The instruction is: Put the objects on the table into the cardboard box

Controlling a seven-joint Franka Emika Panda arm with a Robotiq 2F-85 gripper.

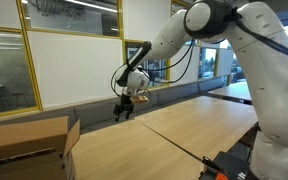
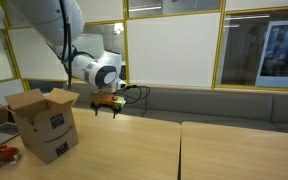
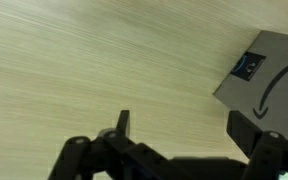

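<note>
The cardboard box (image 2: 44, 122) stands on the desk (image 2: 224, 150) with its flaps up. Near the box, above the desk, hangs the end effector (image 2: 106, 104), jaws spread wide, holding nothing.

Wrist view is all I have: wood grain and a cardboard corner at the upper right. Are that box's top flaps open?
Observer: Yes. In an exterior view the cardboard box stands on the table with its top flaps raised and spread.
Operator: Where does the gripper sit relative to it?
Observer: The gripper hangs in the air above the table, beside the box and apart from it, not over the opening.
Operator: Can you see what is inside the box?
Observer: No. In both exterior views the walls and flaps hide the inside.
</note>
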